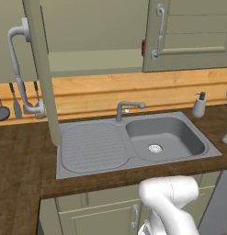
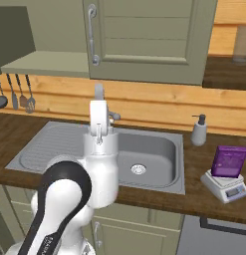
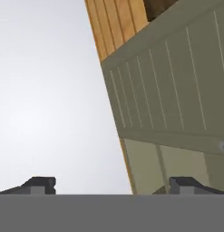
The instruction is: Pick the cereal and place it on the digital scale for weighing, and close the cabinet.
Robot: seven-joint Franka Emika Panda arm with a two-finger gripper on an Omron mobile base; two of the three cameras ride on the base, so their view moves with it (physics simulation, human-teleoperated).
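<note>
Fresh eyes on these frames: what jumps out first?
The purple cereal already sits on the scale at the counter's right end. The cabinet above the sink is half open: its left door swings out toward the camera, exposing a shelf. In the hand view the gripper is open and holds nothing.

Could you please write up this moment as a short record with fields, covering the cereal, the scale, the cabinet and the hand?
cereal: purple box standing upright on the digital scale
scale position: on the wooden counter, right of the sink
cabinet: left door swung open, right door shut
hand: hand open, nothing between its fingertips, facing the cabinet's panelled side
task left: close the open door
</note>
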